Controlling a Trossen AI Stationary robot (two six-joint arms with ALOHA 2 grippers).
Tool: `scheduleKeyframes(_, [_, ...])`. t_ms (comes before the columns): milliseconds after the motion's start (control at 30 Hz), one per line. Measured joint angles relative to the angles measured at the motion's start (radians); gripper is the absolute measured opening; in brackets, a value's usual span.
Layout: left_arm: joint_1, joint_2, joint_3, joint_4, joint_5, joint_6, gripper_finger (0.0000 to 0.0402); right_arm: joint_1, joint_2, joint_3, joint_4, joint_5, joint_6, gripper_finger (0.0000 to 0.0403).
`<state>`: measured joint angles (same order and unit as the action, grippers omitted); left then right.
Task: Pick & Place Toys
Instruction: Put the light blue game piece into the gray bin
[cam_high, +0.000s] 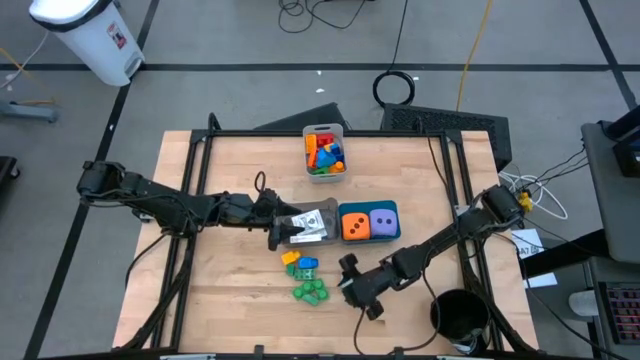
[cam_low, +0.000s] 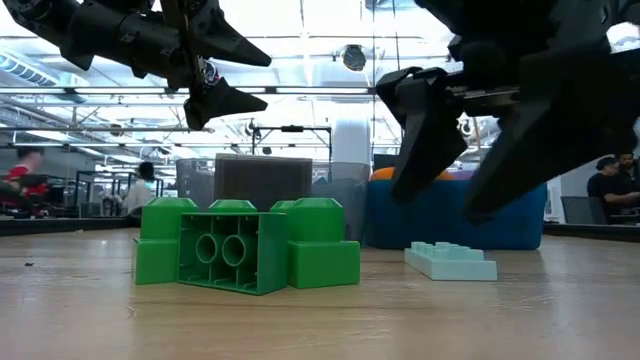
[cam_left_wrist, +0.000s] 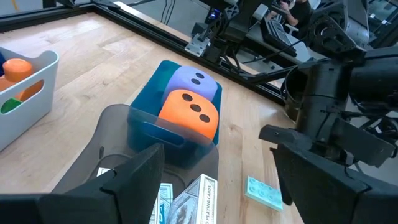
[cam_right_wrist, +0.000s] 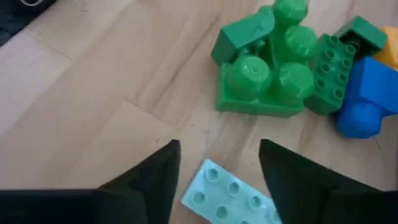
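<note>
My right gripper (cam_right_wrist: 219, 149) hangs open just above the table near its front edge. A pale teal flat brick (cam_right_wrist: 229, 194) lies flat on the wood below its fingers, untouched. Beyond it rest a cluster of green bricks (cam_right_wrist: 267, 68) and a blue brick (cam_right_wrist: 364, 93), seen in the high view as green bricks (cam_high: 310, 291) and blue and yellow bricks (cam_high: 299, 263). My left gripper (cam_left_wrist: 217, 186) stands open above the grey bin (cam_high: 310, 222) that holds cards (cam_left_wrist: 196, 199), with nothing between its fingers.
A teal bin (cam_high: 368, 238) right of the grey one holds an orange die (cam_left_wrist: 189, 112) and a purple die (cam_left_wrist: 196, 84). A pale bin (cam_high: 325, 152) with several bright bricks sits at the far edge. A black frame (cam_high: 190, 180) borders the table.
</note>
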<state>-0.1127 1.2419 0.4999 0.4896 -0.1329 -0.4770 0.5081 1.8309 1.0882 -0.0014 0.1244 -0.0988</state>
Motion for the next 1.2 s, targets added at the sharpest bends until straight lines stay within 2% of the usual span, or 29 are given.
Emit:
scheduleKeyframes(233, [0.000,0.000,0.000,0.000,0.000,0.011,0.0319,-0.017,-0.006,0.000,-0.088,-0.050,-0.009,0.0278])
scheduleKeyframes(367, [0.000,0.000,0.000,0.000,-0.002,0.011,0.0319,-0.037,-0.006,0.000,-0.131,-0.078,-0.099,0.0292])
scheduleKeyframes(533, [0.000,0.000,0.000,0.000,-0.019,0.010,0.0319,-0.085,-0.006,0.000,-0.157,-0.180,-0.184,0.0282])
scheduleKeyframes(633, [0.000,0.000,0.000,0.000,-0.026,0.010,0.0319,-0.115,0.001,0.000,-0.167,-0.205,-0.252,0.0273])
scheduleKeyframes(900, [0.000,0.000,0.000,0.000,-0.026,0.008,0.0319,-0.154,0.002,0.000,-0.168,-0.207,-0.396,0.0265])
scheduleKeyframes(1033, [0.000,0.000,0.000,0.000,-0.026,0.008,0.0319,-0.176,0.002,0.000,-0.170,-0.214,-0.403,0.0260])
scheduleKeyframes(1200, [0.000,0.000,0.000,0.000,-0.026,0.028,0.0319,-0.209,0.003,0.000,-0.177,-0.379,-0.340,0.0239])
